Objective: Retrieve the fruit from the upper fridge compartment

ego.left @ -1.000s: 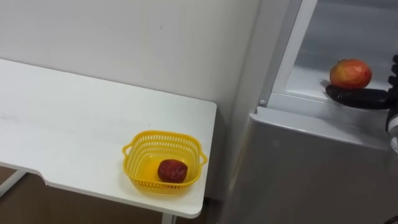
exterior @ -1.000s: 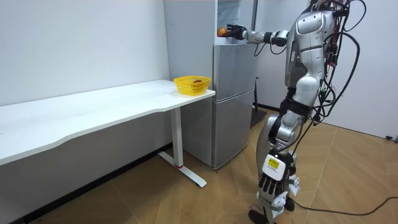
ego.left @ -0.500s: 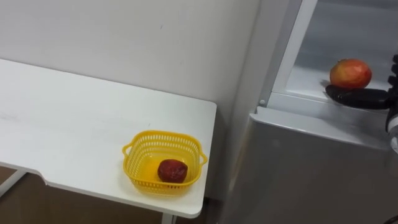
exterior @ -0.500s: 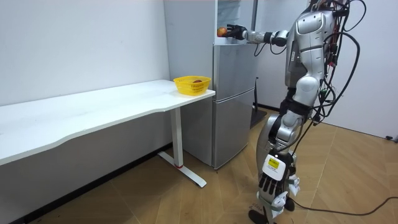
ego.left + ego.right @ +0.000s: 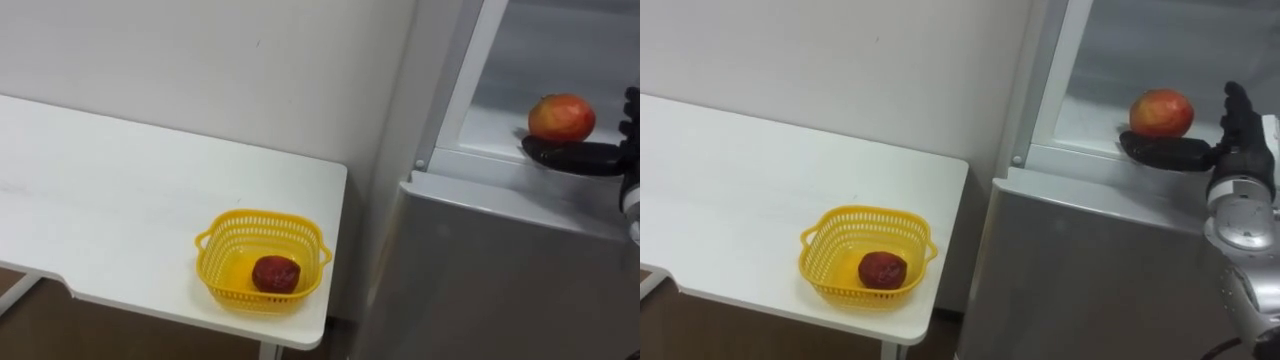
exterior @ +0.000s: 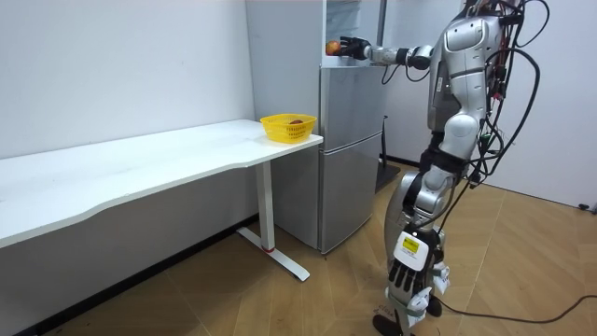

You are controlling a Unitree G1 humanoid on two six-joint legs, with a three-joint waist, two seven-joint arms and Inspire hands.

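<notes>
Presently, R hand is held spread beside fruit on upper fridge shelf, thumb before it; L hand hung relaxed.

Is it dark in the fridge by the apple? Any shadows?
No: in the right eye view the fridge inside is pale and lit, and the apple shows plainly by the dark right robot hand. In the left eye view the basket throws hardly any shadow on the table. In the room view grey shade lies under the table.
</notes>
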